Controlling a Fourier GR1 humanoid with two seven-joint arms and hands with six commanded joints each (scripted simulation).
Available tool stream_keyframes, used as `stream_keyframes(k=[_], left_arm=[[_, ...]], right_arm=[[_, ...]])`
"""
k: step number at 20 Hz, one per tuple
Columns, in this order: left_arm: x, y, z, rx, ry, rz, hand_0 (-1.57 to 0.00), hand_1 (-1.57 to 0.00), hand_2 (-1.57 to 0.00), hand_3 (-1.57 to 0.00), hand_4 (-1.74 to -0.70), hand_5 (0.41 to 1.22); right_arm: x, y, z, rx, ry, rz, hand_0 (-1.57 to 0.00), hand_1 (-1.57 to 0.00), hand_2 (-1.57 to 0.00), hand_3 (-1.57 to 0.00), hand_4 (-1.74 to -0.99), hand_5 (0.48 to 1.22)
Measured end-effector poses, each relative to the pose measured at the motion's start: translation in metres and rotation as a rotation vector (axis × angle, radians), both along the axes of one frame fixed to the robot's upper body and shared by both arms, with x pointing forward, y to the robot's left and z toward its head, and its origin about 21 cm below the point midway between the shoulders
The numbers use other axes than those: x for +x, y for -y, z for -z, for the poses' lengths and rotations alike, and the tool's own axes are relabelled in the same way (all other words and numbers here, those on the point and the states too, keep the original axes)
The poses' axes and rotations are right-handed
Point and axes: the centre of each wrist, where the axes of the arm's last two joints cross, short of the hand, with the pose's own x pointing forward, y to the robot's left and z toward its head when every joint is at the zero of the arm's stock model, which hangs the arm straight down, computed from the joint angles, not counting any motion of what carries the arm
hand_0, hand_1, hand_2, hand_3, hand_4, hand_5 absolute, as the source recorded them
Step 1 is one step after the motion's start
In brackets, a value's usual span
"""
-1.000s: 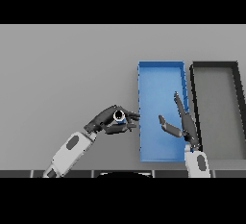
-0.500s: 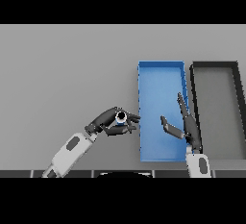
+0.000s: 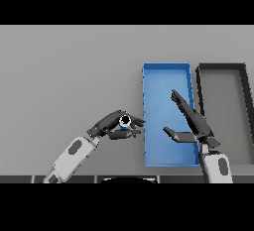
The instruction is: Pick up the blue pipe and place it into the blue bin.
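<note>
A: Left hand (image 3: 113, 127)?
B: Fingers curled round the blue pipe (image 3: 125, 121), just left of the blue bin (image 3: 166, 74), above the table (image 3: 69, 76).
A: Right hand (image 3: 191, 118)?
B: Fingers straight, relaxed, over the bin's right side. 1 dark bin (image 3: 222, 67) sits just beside, further right.

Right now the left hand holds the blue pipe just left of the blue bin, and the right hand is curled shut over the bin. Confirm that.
One part is wrong. The head view shows the right hand open, with straight fingers, over the blue bin, not curled shut. The rest holds: the left hand grips the blue pipe just left of the bin.
</note>
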Motion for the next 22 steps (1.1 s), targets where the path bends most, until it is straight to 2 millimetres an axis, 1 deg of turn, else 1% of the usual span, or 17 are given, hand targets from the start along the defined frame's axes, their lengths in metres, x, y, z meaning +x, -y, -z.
stream_keyframes(k=[1, 2, 3, 4, 5, 6, 8, 9, 10, 11, 14, 15, 16, 18, 19, 21, 22], left_arm=[[-0.002, 0.002, -0.001, -0.001, 0.003, 0.003, -1.57, -1.57, -1.57, -1.44, -1.73, 1.221], [0.001, -0.001, -0.003, -0.003, 0.004, -0.003, -1.57, -1.57, -1.57, -1.44, -1.73, 1.221], [0.000, 0.002, -0.002, -0.005, -0.008, 0.000, -1.57, -1.57, -1.57, -1.44, -1.73, 1.221], [0.002, 0.001, -0.002, 0.001, -0.006, -0.003, -1.57, -1.57, -1.57, -1.44, -1.73, 1.221], [0.003, 0.004, -0.001, 0.013, -0.011, -0.006, -1.57, -1.57, -1.57, -1.44, -1.73, 1.221], [0.001, 0.002, 0.001, 0.014, -0.007, -0.004, -1.57, -1.57, -1.57, -1.44, -1.73, 1.221], [0.005, 0.003, -0.002, 0.023, 0.007, -0.013, -1.57, -1.57, -1.57, -1.43, -1.73, 1.221], [0.005, 0.002, 0.000, 0.024, 0.006, -0.008, -1.57, -1.57, -1.57, -1.44, -1.73, 1.221], [0.003, 0.000, 0.002, 0.015, 0.005, -0.008, -1.57, -1.57, -1.57, -1.44, -1.73, 1.221], [0.004, 0.000, -0.002, 0.004, 0.005, -0.002, -1.57, -1.57, -1.57, -1.44, -1.73, 1.221], [0.000, 0.003, 0.000, -0.004, 0.006, 0.013, -1.57, -1.57, -1.57, -1.45, -1.73, 1.221], [0.002, 0.003, -0.001, -0.008, 0.007, 0.018, -1.57, -1.57, -1.57, -1.47, -1.73, 1.221], [0.003, 0.006, -0.001, -0.018, 0.012, 0.023, -1.57, -1.57, -1.57, -1.48, -1.73, 1.221], [0.008, 0.000, 0.001, -0.007, -0.007, 0.027, -1.57, -1.57, -1.57, -1.50, -1.73, 1.221], [0.006, 0.002, 0.000, -0.008, -0.005, 0.034, -1.57, -1.57, -1.57, -1.51, -1.73, 1.221], [0.009, 0.000, 0.000, -0.017, -0.009, 0.048, -1.57, -1.57, -1.57, -1.51, -1.73, 1.221], [0.010, 0.000, 0.000, -0.009, -0.015, 0.044, -1.57, -1.57, -1.57, -1.51, -1.73, 1.221]], right_arm=[[0.003, -0.005, -0.013, -0.020, 0.014, -0.052, 0.00, 0.00, 0.00, 0.00, -1.274, 0.518], [0.003, -0.012, -0.023, -0.045, 0.039, -0.103, 0.00, 0.00, 0.00, 0.00, -1.286, 0.520], [0.004, -0.019, -0.030, -0.067, 0.038, -0.148, 0.00, 0.00, 0.00, 0.00, -1.297, 0.523], [0.004, -0.024, -0.038, -0.075, 0.051, -0.198, 0.00, 0.00, 0.00, 0.00, -1.305, 0.522], [0.004, -0.029, -0.047, -0.088, 0.052, -0.232, 0.00, 0.00, 0.00, 0.00, -1.301, 0.520], [0.006, -0.035, -0.057, -0.102, 0.066, -0.270, 0.00, 0.00, 0.00, 0.00, -1.297, 0.522], [0.012, -0.049, -0.069, -0.142, 0.065, -0.324, 0.00, 0.00, 0.00, 0.00, -1.297, 0.526], [0.014, -0.052, -0.074, -0.154, 0.077, -0.354, 0.00, 0.00, 0.00, 0.00, -1.300, 0.529], [0.015, -0.058, -0.076, -0.166, 0.082, -0.389, 0.00, 0.00, 0.00, 0.00, -1.303, 0.532], [0.018, -0.064, -0.079, -0.197, 0.090, -0.418, 0.00, 0.00, 0.00, 0.00, -1.304, 0.532], [0.025, -0.081, -0.086, -0.225, 0.101, -0.493, 0.00, 0.00, 0.00, 0.00, -1.270, 0.530], [0.030, -0.087, -0.084, -0.239, 0.102, -0.511, 0.00, 0.00, 0.00, 0.00, -1.260, 0.531], [0.029, -0.095, -0.082, -0.237, 0.103, -0.543, 0.00, 0.00, 0.00, 0.00, -1.251, 0.535], [0.036, -0.106, -0.090, -0.249, 0.097, -0.560, 0.00, 0.00, 0.00, 0.00, -1.233, 0.528], [0.040, -0.112, -0.093, -0.257, 0.091, -0.563, 0.00, 0.00, 0.00, 0.00, -1.226, 0.520], [0.045, -0.118, -0.090, -0.273, 0.071, -0.574, 0.00, 0.00, 0.00, 0.00, -1.222, 0.512], [0.049, -0.125, -0.092, -0.271, 0.066, -0.576, 0.00, 0.00, -0.01, 0.00, -1.223, 0.512]])
